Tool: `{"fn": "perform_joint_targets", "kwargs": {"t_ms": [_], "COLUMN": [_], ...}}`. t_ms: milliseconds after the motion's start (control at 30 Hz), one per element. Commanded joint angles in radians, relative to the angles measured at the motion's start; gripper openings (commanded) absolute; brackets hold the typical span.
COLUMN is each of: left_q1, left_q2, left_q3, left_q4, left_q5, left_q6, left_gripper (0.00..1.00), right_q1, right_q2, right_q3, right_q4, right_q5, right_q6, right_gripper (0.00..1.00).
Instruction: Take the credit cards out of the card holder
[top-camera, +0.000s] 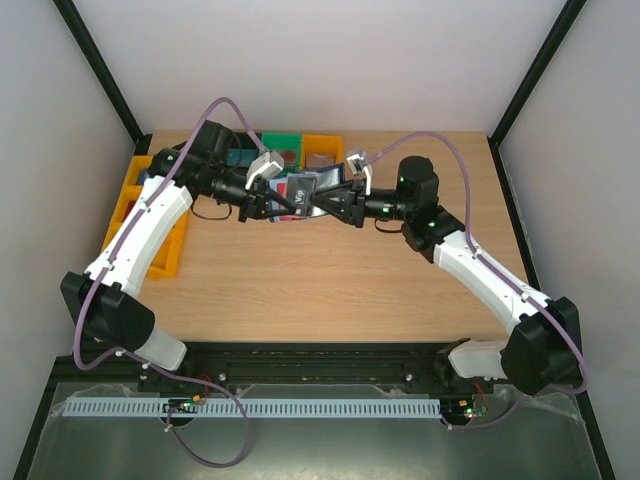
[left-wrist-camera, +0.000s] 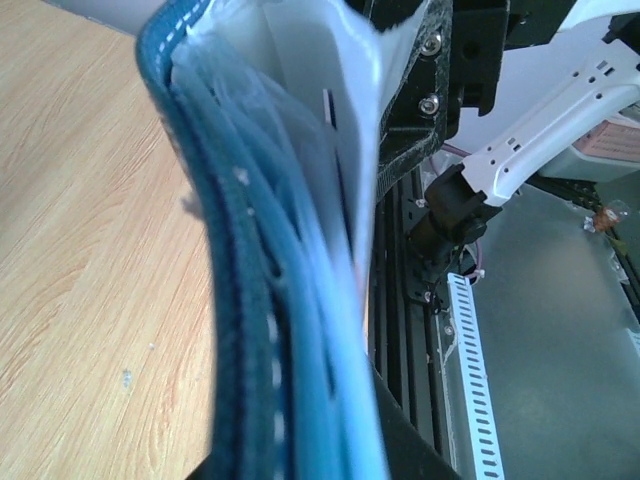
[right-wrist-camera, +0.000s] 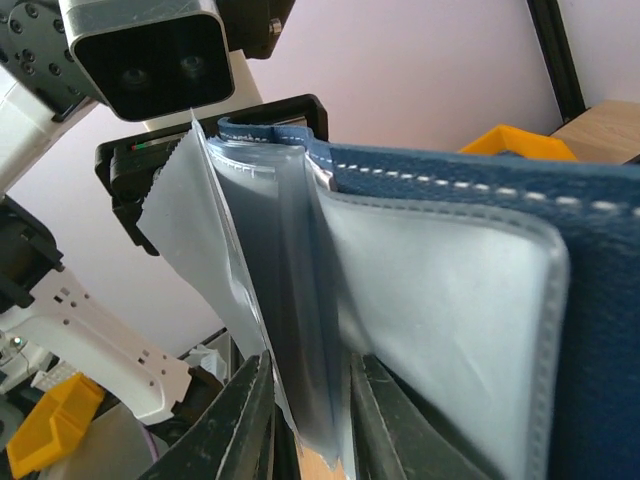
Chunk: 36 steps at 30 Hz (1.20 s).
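Wooden worktop (top-camera: 330, 285) below; holder (top-camera: 305, 188) held aloft between arms. Left jaws clamp holder, right jaws open around clear pocket (right-wrist-camera: 275, 280). Holder soft, floppy; cards probably stiff, slick: take exposed edge.

Bins (top-camera: 166, 256) block rear/left; front tabletop (top-camera: 320, 290) free

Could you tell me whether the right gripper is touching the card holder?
Touching. The right wrist view shows the right gripper with its fingers apart around a clear sleeve of the card holder.
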Motion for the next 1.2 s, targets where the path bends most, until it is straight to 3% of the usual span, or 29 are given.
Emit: {"fn": "perform_joint_targets", "kwargs": {"t_ms": [0, 200, 300, 367, 400, 467, 533, 933, 1067, 1167], "left_q1": [-0.006, -0.013, -0.021, -0.021, -0.018, -0.013, -0.007, 0.035, 0.035, 0.043], "left_q2": [-0.038, -0.033, -0.029, -0.03, -0.032, -0.033, -0.035, -0.039, -0.038, -0.038], "left_q3": [0.036, 0.013, 0.012, 0.014, 0.014, 0.012, 0.009, -0.025, -0.037, -0.043], "left_q4": [-0.056, -0.003, 0.004, 0.002, -0.002, -0.016, -0.026, 0.009, 0.033, 0.045], "left_q5": [0.149, 0.133, 0.133, 0.138, 0.142, 0.161, 0.175, 0.202, 0.214, 0.207], "left_q6": [0.079, 0.015, 0.007, 0.008, 0.012, 0.033, 0.05, 0.023, -0.005, -0.016], "left_gripper": [0.02, 0.02, 0.02, 0.02, 0.05, 0.27, 0.34, 0.27, 0.04, 0.02], "right_q1": [0.004, 0.063, 0.064, 0.064, 0.064, 0.061, 0.054, -0.018, -0.019, -0.028], "right_q2": [0.007, 0.023, 0.024, 0.013, 0.003, -0.021, -0.029, -0.062, -0.074, -0.089], "right_q3": [0.039, 0.055, 0.056, 0.053, 0.051, 0.049, 0.054, 0.105, 0.095, 0.103], "right_q4": [-0.049, -0.021, 0.006, 0.008, 0.002, -0.009, -0.038, -0.245, -0.224, -0.245], "right_q5": [0.024, 0.02, 0.003, 0.001, 0.003, 0.014, 0.028, 0.05, 0.043, 0.053], "right_q6": [-0.04, -0.044, -0.026, -0.031, -0.04, -0.057, -0.075, -0.2, -0.188, -0.204], "right_gripper": [0.22, 0.21, 0.03, 0.02, 0.02, 0.02, 0.02, 0.02, 0.02, 0.02]}}
